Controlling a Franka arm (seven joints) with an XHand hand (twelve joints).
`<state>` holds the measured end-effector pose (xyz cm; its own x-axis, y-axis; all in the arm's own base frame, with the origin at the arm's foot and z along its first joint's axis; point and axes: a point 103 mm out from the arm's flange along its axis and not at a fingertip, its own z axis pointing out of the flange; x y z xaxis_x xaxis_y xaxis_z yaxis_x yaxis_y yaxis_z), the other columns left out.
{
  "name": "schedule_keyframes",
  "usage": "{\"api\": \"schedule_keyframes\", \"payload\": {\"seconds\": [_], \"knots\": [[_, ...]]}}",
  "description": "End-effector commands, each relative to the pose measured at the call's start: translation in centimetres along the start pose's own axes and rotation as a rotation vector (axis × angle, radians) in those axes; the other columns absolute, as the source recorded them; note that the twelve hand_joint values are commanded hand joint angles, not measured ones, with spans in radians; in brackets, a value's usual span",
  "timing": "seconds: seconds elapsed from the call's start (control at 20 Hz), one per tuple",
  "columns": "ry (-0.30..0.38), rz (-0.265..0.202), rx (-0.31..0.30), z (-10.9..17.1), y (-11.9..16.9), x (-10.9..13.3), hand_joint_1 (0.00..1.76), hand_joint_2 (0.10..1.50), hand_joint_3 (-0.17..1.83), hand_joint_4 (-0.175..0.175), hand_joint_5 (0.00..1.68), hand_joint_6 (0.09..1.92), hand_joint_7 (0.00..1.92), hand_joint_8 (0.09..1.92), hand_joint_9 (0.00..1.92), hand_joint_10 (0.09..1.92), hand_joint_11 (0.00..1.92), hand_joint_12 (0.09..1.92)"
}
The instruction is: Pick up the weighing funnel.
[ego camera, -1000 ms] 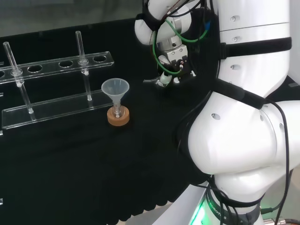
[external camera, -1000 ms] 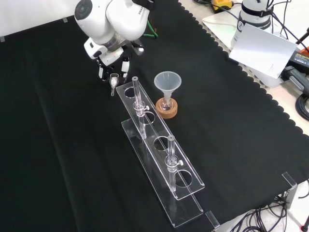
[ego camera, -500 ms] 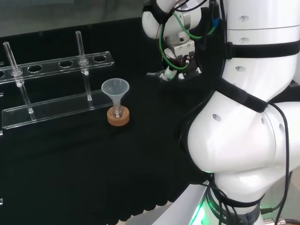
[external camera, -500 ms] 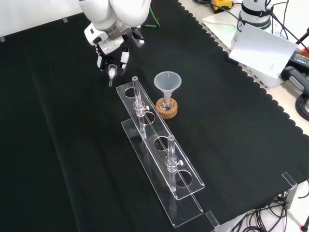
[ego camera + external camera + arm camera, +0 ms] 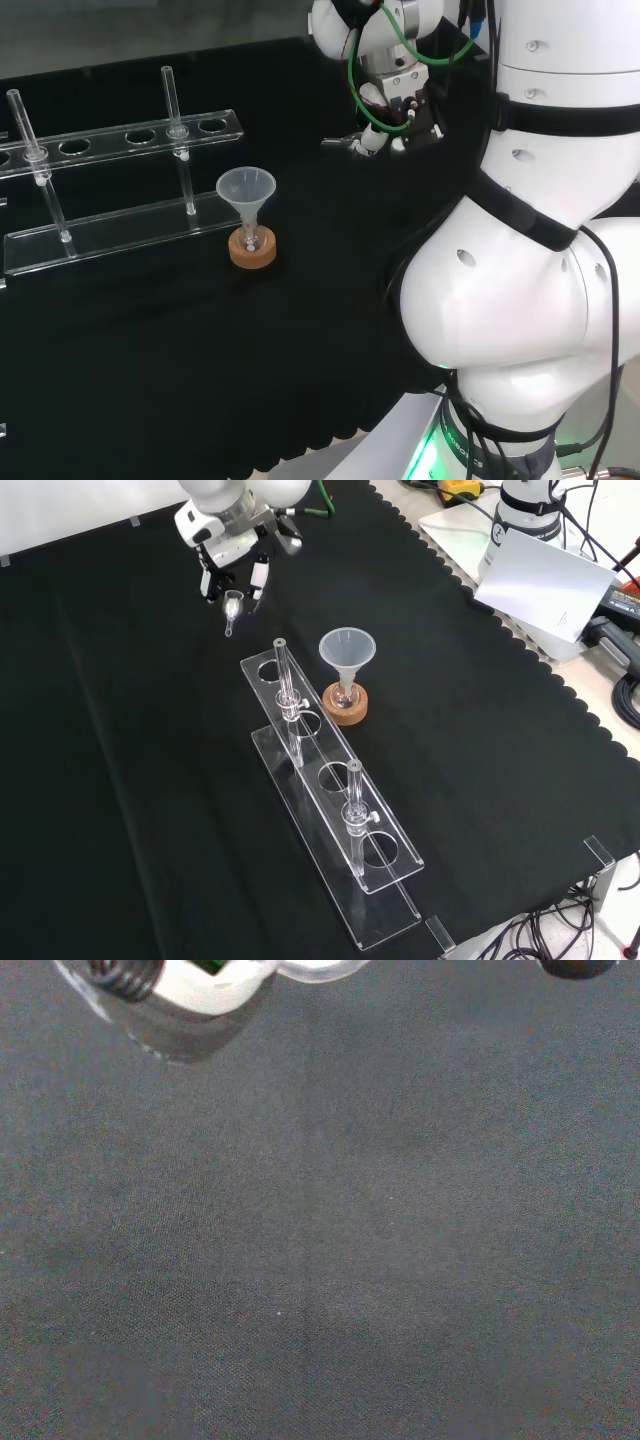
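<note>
The hand [image 5: 232, 552] pinches the weighing funnel [image 5: 231, 607], stem down, at the far side of the front view. It looks lifted off the worktop [image 5: 120, 780], so the pick-up seems essentially done.

White arm [image 5: 530, 300] held high, hand [image 5: 235, 552] pointing down, fingers [image 5: 258, 578] seemingly pinching weighing funnel [image 5: 233, 604].

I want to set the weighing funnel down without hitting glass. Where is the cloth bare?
In the front view, the widest bare cloth lies left of the tube rack, below the hand holding the weighing funnel. Another patch lies right of the funnel, toward the scalloped edge. Crowded: between rack and cork ring.
</note>
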<state>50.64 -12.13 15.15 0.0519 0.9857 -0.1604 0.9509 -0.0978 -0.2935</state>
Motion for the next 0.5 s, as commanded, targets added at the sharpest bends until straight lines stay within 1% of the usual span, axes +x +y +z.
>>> {"api": "schedule_keyframes", "payload": {"seconds": [0.05,0.3,0.5], "knots": [[-0.043,0.005,0.028,-2.2,-3.4,0.0,1.09,0.80,0.45,0.175,1.18,0.77,1.48,0.22,1.63,0.09,1.30,0.76],[-0.071,0.002,0.009,-3.4,-5.5,0.8,1.09,0.80,0.46,0.175,1.18,0.77,1.47,0.22,1.63,0.09,1.31,0.76],[-0.071,0.001,0.004,-4.4,-7.0,1.4,1.09,0.80,0.46,0.175,1.18,0.77,1.47,0.22,1.63,0.09,1.31,0.75]]}}
